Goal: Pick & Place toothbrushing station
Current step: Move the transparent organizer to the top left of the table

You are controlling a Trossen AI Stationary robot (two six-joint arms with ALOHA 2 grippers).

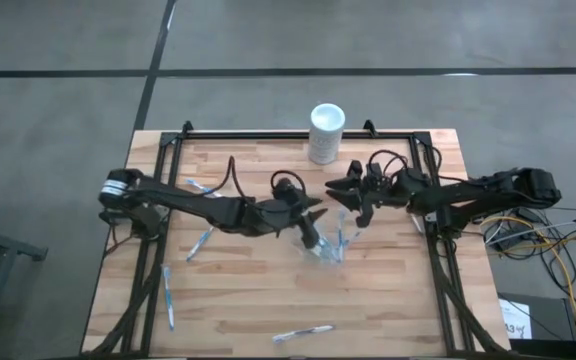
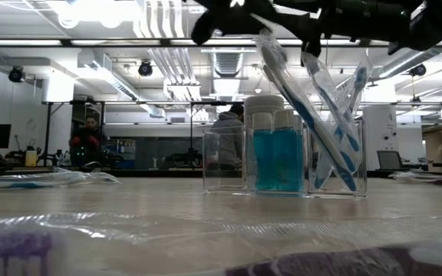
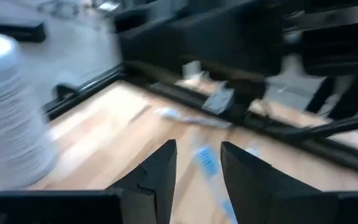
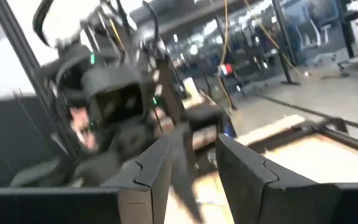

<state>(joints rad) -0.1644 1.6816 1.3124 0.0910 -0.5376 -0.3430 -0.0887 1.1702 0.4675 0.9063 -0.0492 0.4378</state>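
The small clear cup [image 1: 328, 247], a box with three compartments [image 2: 282, 157], stands on the wooden table near its middle. Its middle compartment holds teal-and-white tubes [image 2: 278, 157]. Its end compartment holds blue-and-white toothbrushes [image 2: 336, 146], which lean on its rim. My left gripper [image 1: 311, 224] hovers open just above the cup, and a toothbrush head [image 3: 207, 160] shows in the gap between its fingers, apart from them. My right gripper [image 1: 351, 200] hovers open just beyond the cup, toward the far edge.
A tall white cylinder [image 1: 326, 133] stands at the far edge. Wrapped toothbrushes lie loose on the table at the left [image 1: 200, 243], near left [image 1: 168, 296] and near edge [image 1: 303, 333]. A black frame [image 1: 288, 133] borders the table. People show in the room behind [image 2: 90, 138].
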